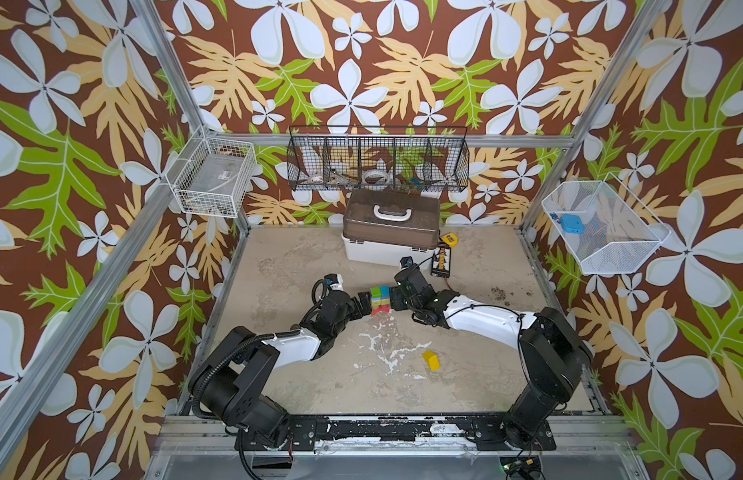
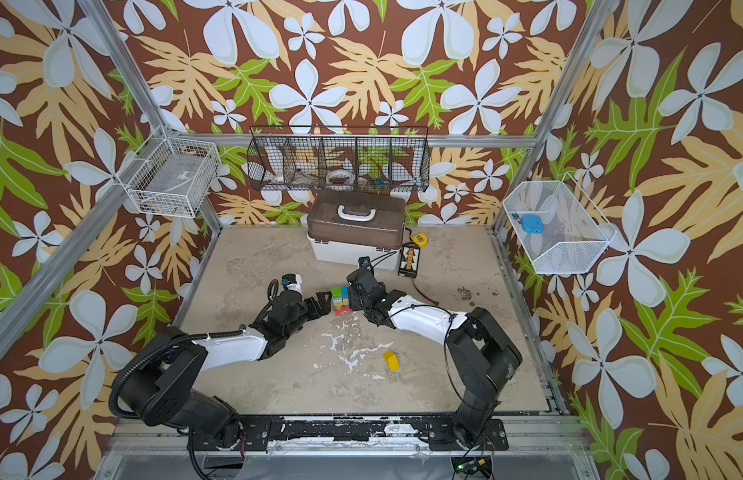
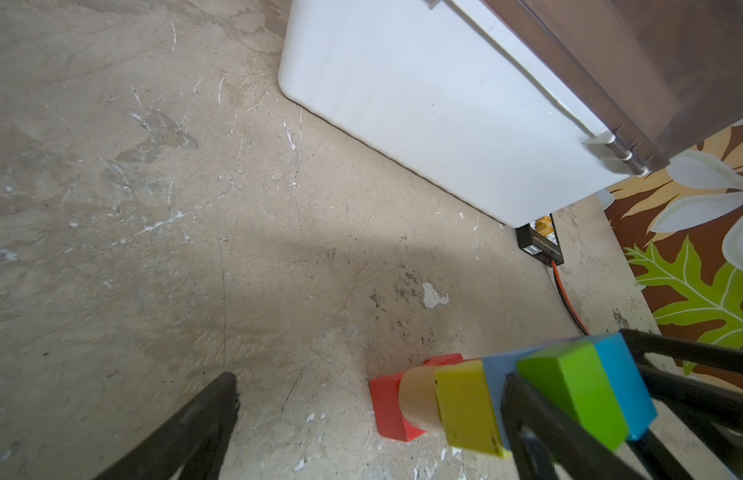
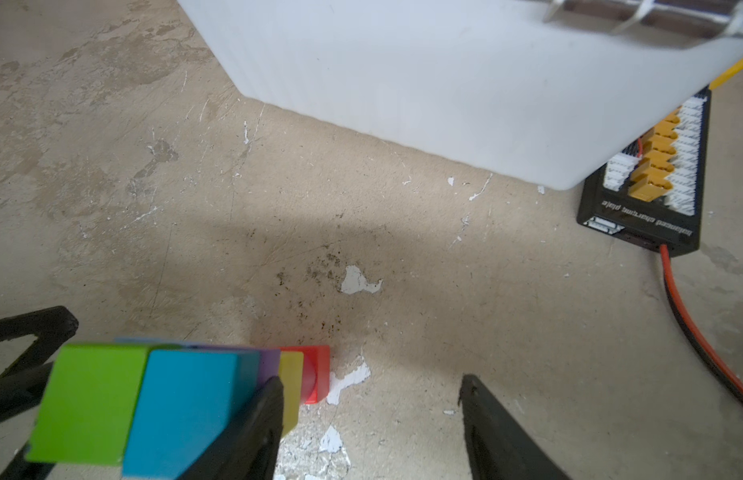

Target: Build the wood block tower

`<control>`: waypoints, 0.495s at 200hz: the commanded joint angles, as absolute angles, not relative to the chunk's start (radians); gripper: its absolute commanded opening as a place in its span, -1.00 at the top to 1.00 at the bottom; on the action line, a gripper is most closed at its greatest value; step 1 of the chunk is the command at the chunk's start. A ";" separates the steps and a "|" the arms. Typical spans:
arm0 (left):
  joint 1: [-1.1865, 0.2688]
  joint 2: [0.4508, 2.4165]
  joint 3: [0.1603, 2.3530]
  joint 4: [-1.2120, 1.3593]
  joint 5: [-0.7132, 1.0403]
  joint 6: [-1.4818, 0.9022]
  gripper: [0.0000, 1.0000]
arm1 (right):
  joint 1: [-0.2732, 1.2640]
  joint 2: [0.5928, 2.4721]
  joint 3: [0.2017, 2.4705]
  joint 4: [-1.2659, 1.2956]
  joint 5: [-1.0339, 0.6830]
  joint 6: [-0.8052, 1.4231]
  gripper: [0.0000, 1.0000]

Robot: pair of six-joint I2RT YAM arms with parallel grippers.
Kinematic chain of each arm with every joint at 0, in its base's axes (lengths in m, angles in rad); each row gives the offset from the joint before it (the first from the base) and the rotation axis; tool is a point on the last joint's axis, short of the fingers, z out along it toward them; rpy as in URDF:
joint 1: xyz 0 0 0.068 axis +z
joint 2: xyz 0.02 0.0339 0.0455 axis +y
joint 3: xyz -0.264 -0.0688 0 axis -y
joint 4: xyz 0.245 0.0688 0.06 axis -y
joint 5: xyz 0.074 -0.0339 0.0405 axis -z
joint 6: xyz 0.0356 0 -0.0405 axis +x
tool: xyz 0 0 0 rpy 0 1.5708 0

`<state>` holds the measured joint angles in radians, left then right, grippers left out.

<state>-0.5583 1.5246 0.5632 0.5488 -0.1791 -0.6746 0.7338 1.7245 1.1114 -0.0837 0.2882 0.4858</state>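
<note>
The tower point(image 1: 380, 300) point(image 2: 340, 300) stands mid-table. From the bottom up it shows a red slab point(image 3: 386, 405), a tan cylinder point(image 3: 419, 399), a yellow block point(image 3: 465, 409), blue and purple pieces, then green point(image 4: 91, 399) and teal point(image 4: 187, 409) cubes side by side. My left gripper point(image 1: 363, 301) point(image 3: 370, 380) is open, with one finger close against the tower's left side. My right gripper point(image 1: 397, 296) point(image 4: 370, 384) is open on the tower's right; one finger is by the stack and the gap is empty. A loose yellow rounded block point(image 1: 431, 360) point(image 2: 390, 360) lies nearer the front.
A white box with a brown lid point(image 1: 390, 232) point(image 3: 444, 104) sits behind the tower. Beside it are a black connector board point(image 1: 441, 259) point(image 4: 652, 174) with a red cable and a yellow tape measure point(image 1: 448, 240). Wire baskets hang on the walls.
</note>
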 commanded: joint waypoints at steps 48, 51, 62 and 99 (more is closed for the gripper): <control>-0.560 1.536 0.575 0.548 -0.189 -0.670 -0.99 | 0.735 1.732 1.121 -0.100 0.310 0.482 -0.35; -0.560 1.537 0.575 0.548 -0.189 -0.669 -0.99 | 0.736 1.732 1.121 -0.101 0.311 0.481 -0.35; -0.560 1.537 0.576 0.548 -0.189 -0.670 -0.99 | 0.736 1.732 1.123 -0.104 0.317 0.481 -0.35; -0.560 1.524 0.578 0.529 -0.198 -0.666 -1.00 | 0.736 1.705 1.107 -0.113 0.362 0.483 -0.37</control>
